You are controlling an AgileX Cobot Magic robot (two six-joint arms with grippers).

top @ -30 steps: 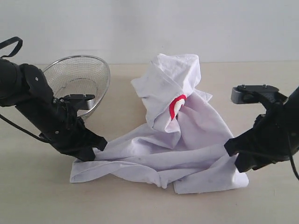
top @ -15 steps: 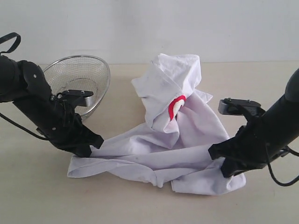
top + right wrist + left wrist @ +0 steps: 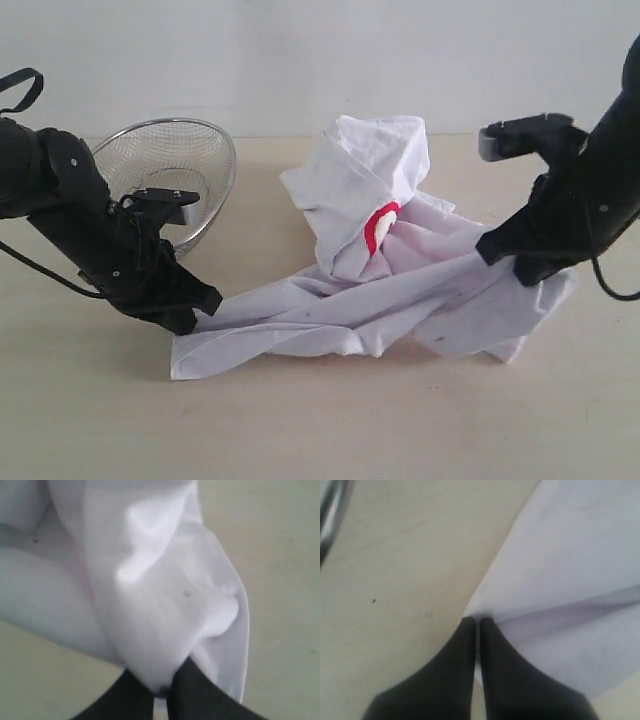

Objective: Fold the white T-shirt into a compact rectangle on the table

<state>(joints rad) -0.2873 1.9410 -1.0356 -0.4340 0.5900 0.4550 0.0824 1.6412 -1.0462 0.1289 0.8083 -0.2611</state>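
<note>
The white T-shirt [image 3: 390, 290] lies crumpled across the middle of the table [image 3: 320, 420], bunched up at the back with a curl of its red chest band [image 3: 380, 226] showing. My left gripper [image 3: 203, 306] is low at the shirt's left end, shut on its edge [image 3: 479, 614]. My right gripper [image 3: 505, 255] is raised at the right, shut on a bunch of cloth [image 3: 165, 645] that hangs from it above the table. The white T-shirt [image 3: 125, 580] fills most of the right wrist view.
A round silver wire-mesh basket [image 3: 170, 170] stands tilted at the back left, just behind my left arm. A pale wall closes the far side of the table. Bare table surface shows in front of the shirt.
My right gripper has shut on the shirt's right side and lifted it up and back. The front hem has been dragged along. My left gripper has stayed shut, shifting only slightly.
</note>
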